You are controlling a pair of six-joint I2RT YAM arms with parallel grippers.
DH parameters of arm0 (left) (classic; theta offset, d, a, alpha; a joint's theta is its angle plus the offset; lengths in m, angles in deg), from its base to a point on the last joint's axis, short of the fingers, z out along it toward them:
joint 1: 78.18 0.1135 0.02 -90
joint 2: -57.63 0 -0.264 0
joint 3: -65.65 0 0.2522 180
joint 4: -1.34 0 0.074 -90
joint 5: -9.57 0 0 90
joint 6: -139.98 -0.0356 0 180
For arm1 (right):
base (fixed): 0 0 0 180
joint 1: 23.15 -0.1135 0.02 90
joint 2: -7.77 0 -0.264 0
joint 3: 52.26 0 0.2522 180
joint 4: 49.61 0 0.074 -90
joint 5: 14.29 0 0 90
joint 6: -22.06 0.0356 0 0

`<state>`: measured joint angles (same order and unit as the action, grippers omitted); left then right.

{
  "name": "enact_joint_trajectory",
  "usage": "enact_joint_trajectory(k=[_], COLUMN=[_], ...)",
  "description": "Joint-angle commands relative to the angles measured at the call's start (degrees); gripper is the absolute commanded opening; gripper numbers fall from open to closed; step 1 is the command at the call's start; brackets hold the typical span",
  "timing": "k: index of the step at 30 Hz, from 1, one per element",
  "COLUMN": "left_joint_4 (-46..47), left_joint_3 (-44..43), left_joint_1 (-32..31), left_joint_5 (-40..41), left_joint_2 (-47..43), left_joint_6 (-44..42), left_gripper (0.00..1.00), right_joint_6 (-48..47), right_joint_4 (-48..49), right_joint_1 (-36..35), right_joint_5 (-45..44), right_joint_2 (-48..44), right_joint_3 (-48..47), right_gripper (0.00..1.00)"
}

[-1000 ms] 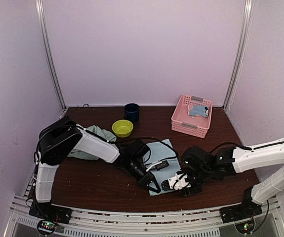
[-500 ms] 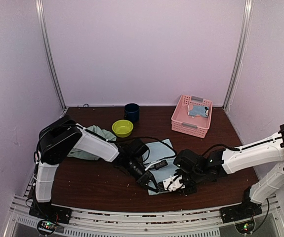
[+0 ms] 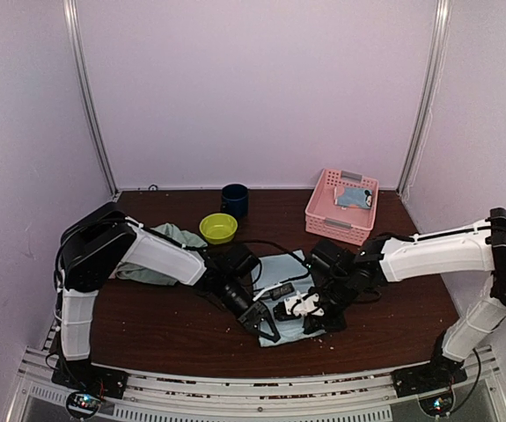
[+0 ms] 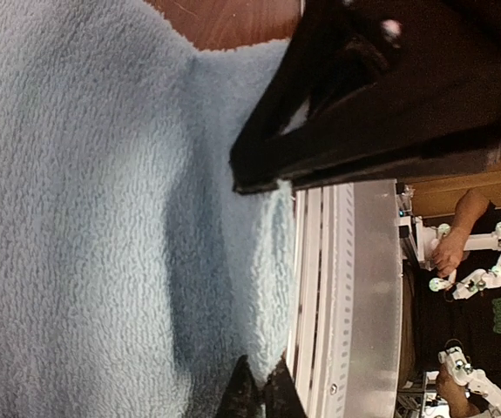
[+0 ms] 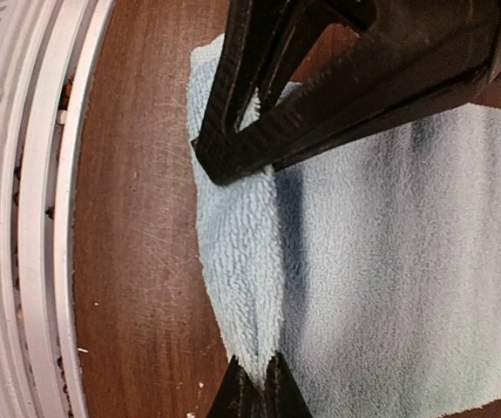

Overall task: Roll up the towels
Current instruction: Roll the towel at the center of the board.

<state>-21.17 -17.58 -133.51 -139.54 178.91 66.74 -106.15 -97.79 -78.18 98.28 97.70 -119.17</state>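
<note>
Dark wood table (image 3: 160, 327) carries the work, and the pale blue towel (image 5: 389, 261) lies flat at its 6 o'clock, close to the near rail. The mint green towel (image 3: 170, 236) waits crumpled at 9 o'clock under the left arm. Another towel (image 3: 352, 197) sits in the pink basket (image 3: 327, 221) at 2 o'clock.

The left gripper (image 4: 259, 396) is pinched together on the pale blue towel's near hem at about 7 o'clock. The right gripper (image 5: 252, 388) is clamped on the same hem toward 5 o'clock, where a narrow strip of cloth already stands up as a ridge.

The step in hand looks like starting the roll. It would go best with both grippers lifting the hem only slightly and travelling toward 12 o'clock at one pace. Kept level, the soft terry should turn over itself evenly rather than skewing into a cone or sagging in the middle.
</note>
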Motion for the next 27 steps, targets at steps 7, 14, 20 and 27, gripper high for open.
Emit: enact_joint_trajectory(k=[7, 14, 20, 27], left_joint_4=[-3.7, -1.8, -1.3, -9.4], left_joint_3=[-2.1, -1.2, 0.5, 3.1], left_joint_1=[0.8, 3.0, 4.3, 4.1], left_joint_5=[-5.7, -5.4, -1.9, 20.0], left_joint_2=[1.6, 3.7, 0.1, -13.7], left_joint_6=[3.8, 4.3, 3.4, -8.7], left_gripper=[0.0, 0.0, 0.12, 0.35], right_joint_6=[-3.1, -7.9, -7.8, -1.1], right_joint_4=[-14.1, -21.6, -23.7, -22.4], right_joint_1=[10.5, 14.9, 15.6, 15.8], right_joint_5=[19.2, 22.7, 22.3, 20.1], right_joint_2=[14.5, 24.2, 30.5, 35.4], right_joint_3=[-6.2, -11.7, -14.6, -18.5], right_gripper=[0.0, 0.0, 0.0, 0.0])
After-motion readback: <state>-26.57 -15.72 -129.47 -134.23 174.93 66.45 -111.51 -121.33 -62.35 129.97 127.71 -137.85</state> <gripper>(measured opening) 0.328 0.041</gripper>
